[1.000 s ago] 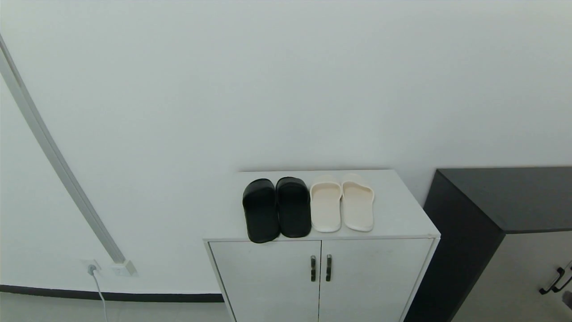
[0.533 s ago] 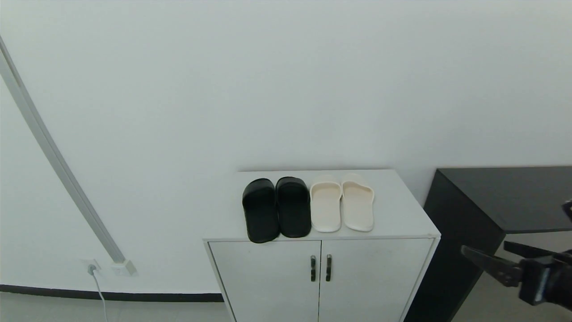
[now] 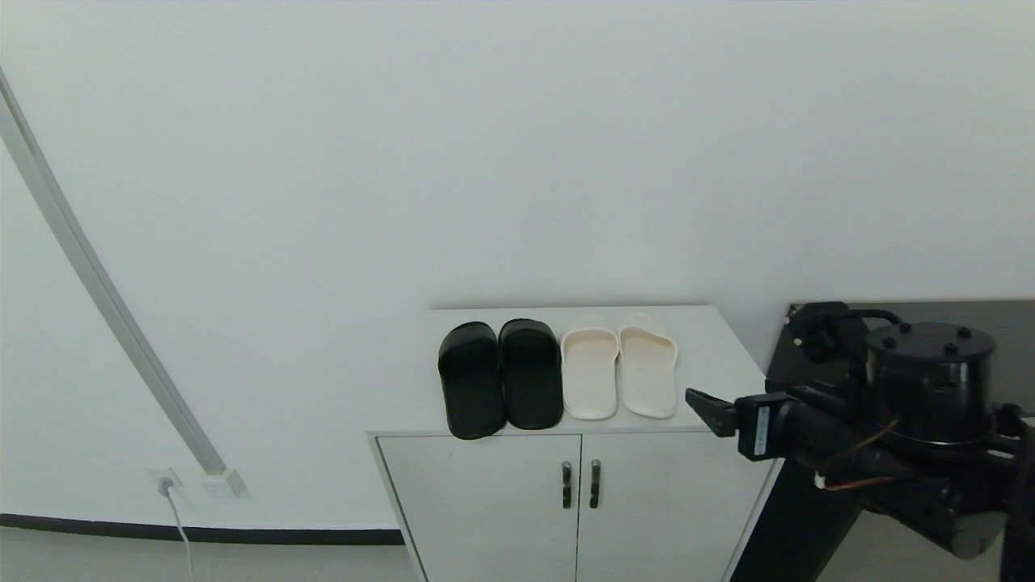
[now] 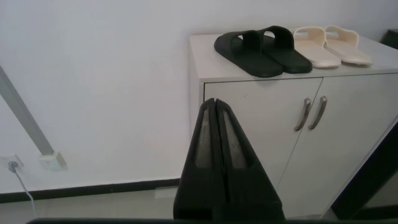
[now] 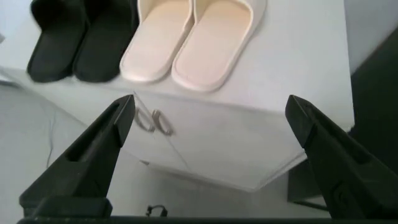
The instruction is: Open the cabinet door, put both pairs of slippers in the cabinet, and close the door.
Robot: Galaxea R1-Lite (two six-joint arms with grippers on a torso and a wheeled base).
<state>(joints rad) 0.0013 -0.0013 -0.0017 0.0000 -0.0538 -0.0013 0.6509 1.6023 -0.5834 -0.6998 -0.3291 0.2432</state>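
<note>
White wall (image 3: 517, 162) runs behind the white cabinet (image 3: 728, 380), and every place below is given from that cabinet. Its 2 doors (image 3: 485, 509) are closed, with 2 upright metal handles (image 3: 567, 484) side by side where they meet.

On its top lie 2 pairs in 1 row, toes toward the wall. The black slippers (image 3: 500, 376) sit on the left half, touching each other, and the heel of the left one reaches the front edge. The cream slippers (image 3: 618, 368) lie just right of them, near the middle of the top.

My right pincer (image 5: 209, 102) hangs near the cabinet's right front corner, about level with its top and apart from it. It is spread wide, its 2 fingers (image 5: 93, 162) far from each other with nothing between them.

My left pincer (image 4: 216, 155) is back from the cabinet's front, a little higher than its top and well apart from it. It is clenched, finger against finger, with nothing in it.

Right of the cabinet stands a dark cabinet (image 3: 796, 525), just beside it. Left of the cabinet, a pale conduit (image 3: 105, 291) slants down the wall to a socket (image 3: 166, 485) with a cable (image 3: 182, 533) plugged in.
</note>
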